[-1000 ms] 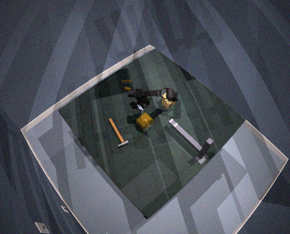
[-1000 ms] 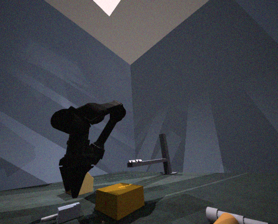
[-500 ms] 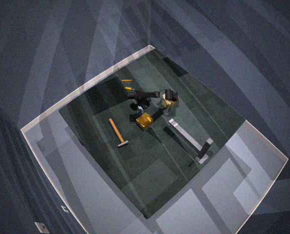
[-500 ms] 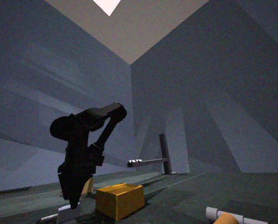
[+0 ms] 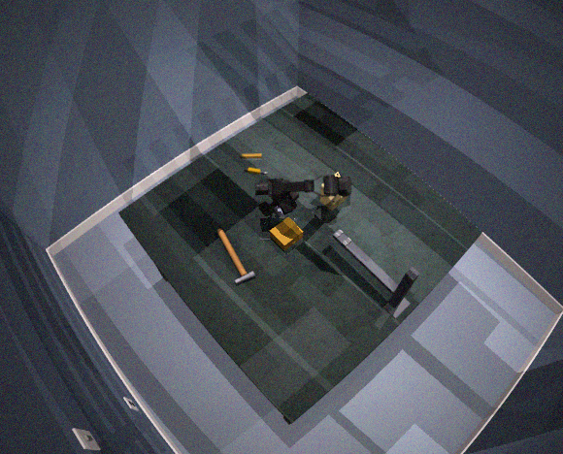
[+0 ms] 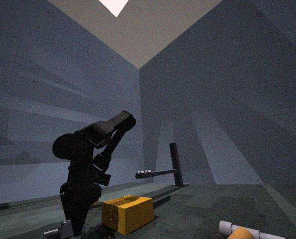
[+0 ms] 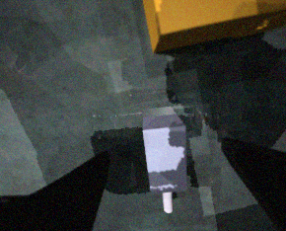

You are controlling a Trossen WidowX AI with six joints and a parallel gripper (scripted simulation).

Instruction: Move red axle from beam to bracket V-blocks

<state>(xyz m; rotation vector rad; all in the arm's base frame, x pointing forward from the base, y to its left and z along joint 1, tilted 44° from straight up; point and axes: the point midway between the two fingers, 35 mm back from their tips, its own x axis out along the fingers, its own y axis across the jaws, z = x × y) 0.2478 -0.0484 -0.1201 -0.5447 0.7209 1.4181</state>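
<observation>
Well, the gripper [image 5: 281,205] [image 6: 77,232] [image 7: 165,150] stands open over a grey pegged block [image 5: 279,211] [image 6: 66,228] [image 7: 163,150] – the red axle [image 6: 112,217] can't be made out in the orange beam's [image 5: 286,233] [image 6: 136,216] [image 7: 221,22] shaded end

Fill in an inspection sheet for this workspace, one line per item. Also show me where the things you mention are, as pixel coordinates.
Surface: dark green top [image 5: 291,341] with patchy shadows.
Job's things: bracket [image 5: 370,261] [image 6: 162,173] carries pale V-blocks [image 5: 342,236] [image 6: 144,171]; orange block [image 5: 286,233] [image 6: 136,214] [image 7: 221,22], likely the beam, sits apart; red axle can't be made out.
Clutter: hammer [image 5: 232,253] [image 6: 246,231]; grey block with white pin [image 7: 164,153]; two yellow pieces.
Gripper [image 5: 278,210] [image 6: 77,233] [image 7: 165,150]: open, fingers either side of the grey block.
Cables: nothing seen.
Surroundings: blue-grey walls.
</observation>
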